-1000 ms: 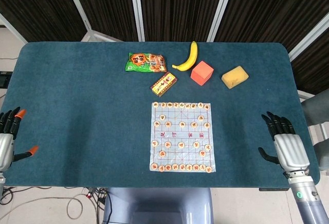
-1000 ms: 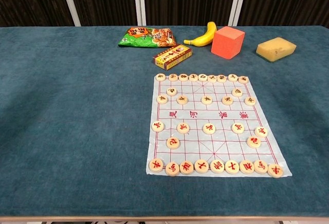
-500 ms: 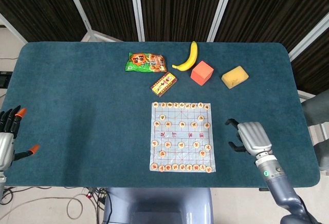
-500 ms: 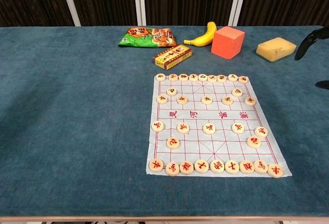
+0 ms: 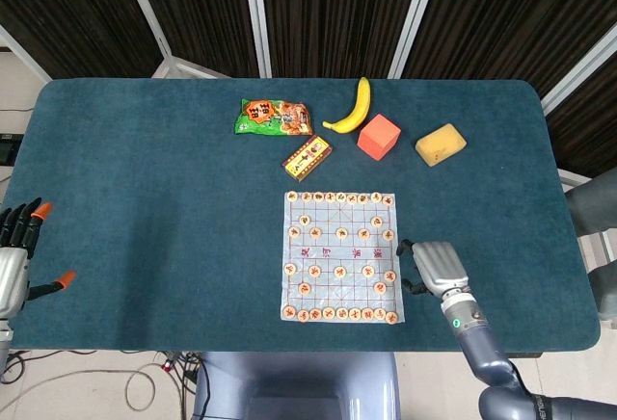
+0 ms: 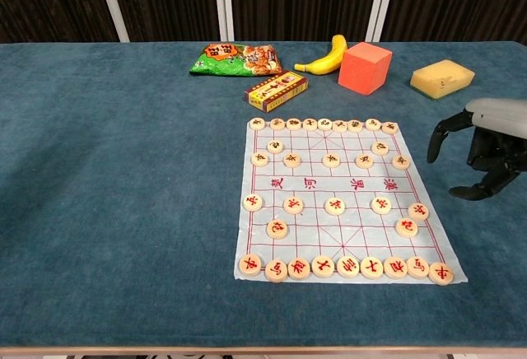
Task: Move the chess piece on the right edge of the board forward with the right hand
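We're hovering the right hand (image 6: pixel 486 151) just beside the board (image 5: pixel 339 257)'s right edge, fingers curled downward w/ nothing in them, apart from the chess piece (image 6: pixel 418 211) sitting on that edge, mid-board. Only the head view is showing the left hand (image 5: pixel 13 258), fingers spread wide at the table (image 5: pixel 145 198)'s left edge. Bare cloth is lying btwn hand & board.

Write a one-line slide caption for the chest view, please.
Grey robotic right hand hovers, fingers curled, beside white paper chessboard on blue table.
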Available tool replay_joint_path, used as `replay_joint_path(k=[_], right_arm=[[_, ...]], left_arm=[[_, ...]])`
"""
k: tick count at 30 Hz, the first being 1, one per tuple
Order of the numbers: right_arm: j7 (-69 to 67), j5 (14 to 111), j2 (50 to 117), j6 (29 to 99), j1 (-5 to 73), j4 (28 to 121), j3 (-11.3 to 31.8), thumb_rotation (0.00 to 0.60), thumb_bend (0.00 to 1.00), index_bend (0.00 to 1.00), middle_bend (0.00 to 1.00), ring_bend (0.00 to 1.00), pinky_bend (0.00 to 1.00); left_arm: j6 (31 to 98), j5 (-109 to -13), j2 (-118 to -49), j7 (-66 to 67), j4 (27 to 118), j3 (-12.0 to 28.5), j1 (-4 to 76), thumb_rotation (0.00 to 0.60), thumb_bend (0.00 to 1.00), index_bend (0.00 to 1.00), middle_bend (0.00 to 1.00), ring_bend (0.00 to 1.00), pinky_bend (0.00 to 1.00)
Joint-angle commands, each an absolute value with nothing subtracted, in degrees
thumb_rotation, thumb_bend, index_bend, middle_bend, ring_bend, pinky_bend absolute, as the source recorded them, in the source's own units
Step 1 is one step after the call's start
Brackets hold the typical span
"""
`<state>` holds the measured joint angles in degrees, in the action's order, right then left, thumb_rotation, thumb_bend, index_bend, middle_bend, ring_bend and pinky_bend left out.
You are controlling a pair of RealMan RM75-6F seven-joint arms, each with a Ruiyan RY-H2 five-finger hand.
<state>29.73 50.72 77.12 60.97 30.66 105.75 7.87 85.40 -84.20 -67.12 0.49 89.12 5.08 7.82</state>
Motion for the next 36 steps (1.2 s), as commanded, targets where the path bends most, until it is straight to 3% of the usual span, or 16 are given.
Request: replay_joint_path(k=[1, 36], right_arm=[[29.90, 49.95, 78.95, 61.56, 30.99, 104.06, 7.32, 0.600, 0.34, 0.40, 1.00, 1.00, 0.88], [27.05, 47.40, 86.96, 61.91, 31.66, 95.68, 6.65, 0.600, 0.34, 0.46, 1.00, 1.00, 0.88]], left_arm=[[85.28, -84.16, -67.06, 0.35, 89.18, 5.05, 7.83, 0.600, 0.00, 0.00, 0.00, 0.00, 0.00], [84.59, -83.52, -67.29, -0.84, 89.00, 5.38, 8.21, 0.600, 0.00, 0.00, 0.00, 0.00, 0.00]])
